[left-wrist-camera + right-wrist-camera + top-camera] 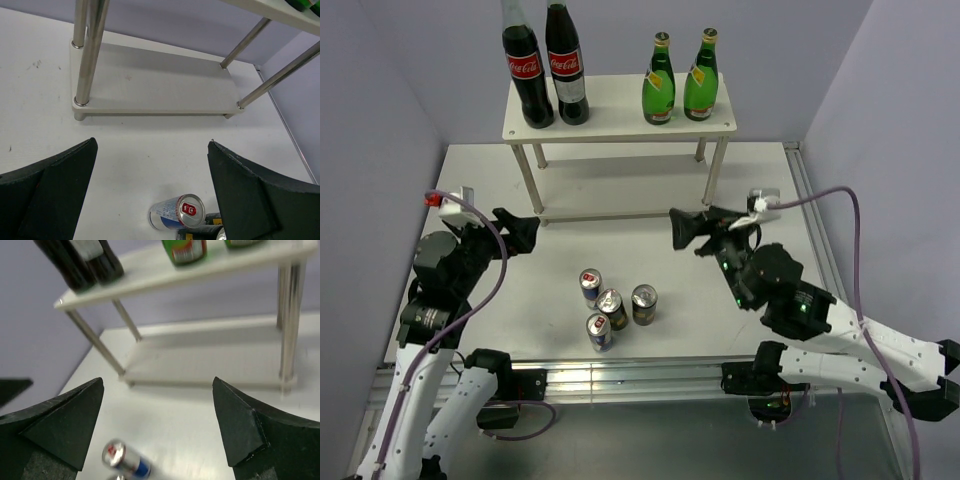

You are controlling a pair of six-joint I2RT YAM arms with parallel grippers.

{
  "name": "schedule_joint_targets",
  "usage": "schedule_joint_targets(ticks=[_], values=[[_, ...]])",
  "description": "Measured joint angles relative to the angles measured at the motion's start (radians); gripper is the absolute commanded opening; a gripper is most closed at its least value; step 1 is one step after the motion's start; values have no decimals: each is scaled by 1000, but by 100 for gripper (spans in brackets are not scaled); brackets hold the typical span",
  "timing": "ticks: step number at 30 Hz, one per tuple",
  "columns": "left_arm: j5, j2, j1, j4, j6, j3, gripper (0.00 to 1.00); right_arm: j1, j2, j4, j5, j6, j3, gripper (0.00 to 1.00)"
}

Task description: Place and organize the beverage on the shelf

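Two green bottles [659,80] [701,75] stand side by side at the right end of the shelf [620,122], on its top board. Two taller cola bottles [527,75] [566,65] stand at the left end. Four cans sit clustered on the table [480,180] in front of the shelf: two blue-and-silver cans [590,286] [600,331] and two gold-topped cans [612,308] [644,304]. The left gripper [532,232] and the right gripper [676,229] hover on either side above the cans, each with jaws spread wide and gripping nothing.
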Motion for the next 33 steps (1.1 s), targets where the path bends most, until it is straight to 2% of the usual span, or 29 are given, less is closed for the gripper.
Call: schedule_joint_targets(ticks=[3, 6, 9, 12, 15, 17, 20, 23, 26, 30, 33], values=[[-48, 27, -39, -19, -29, 13, 99, 108, -54, -145, 72, 167, -56, 98], [-209, 49, -145, -82, -79, 33, 98, 240, -3, -344, 142, 369, -68, 98], [-412, 78, -313, -132, -138, 64, 98, 369, 69, -534, 196, 568, -81, 98], [-662, 164, -531, -210, -230, 118, 99, 464, 109, -689, 222, 729, -97, 99], [-929, 341, -821, -346, -377, 227, 99, 508, 120, -792, 251, 854, -97, 99], [-1033, 454, -991, -401, -472, 278, 99, 535, 120, -843, 264, 917, -97, 100], [-1113, 494, -1132, -477, -585, 283, 99, 570, 117, -875, 268, 983, -109, 100], [-1186, 456, -1268, -523, -724, 251, 99, 599, 113, -887, 267, 1038, -153, 100], [-1233, 468, -1443, -641, -932, 237, 99, 614, 114, -913, 260, 1083, -186, 100], [-1264, 633, -1602, -813, -1200, 266, 99, 621, 114, -919, 256, 1109, -206, 100], [-1262, 785, -1659, -860, -1344, 283, 99, 624, 114, -919, 250, 1113, -219, 100]])
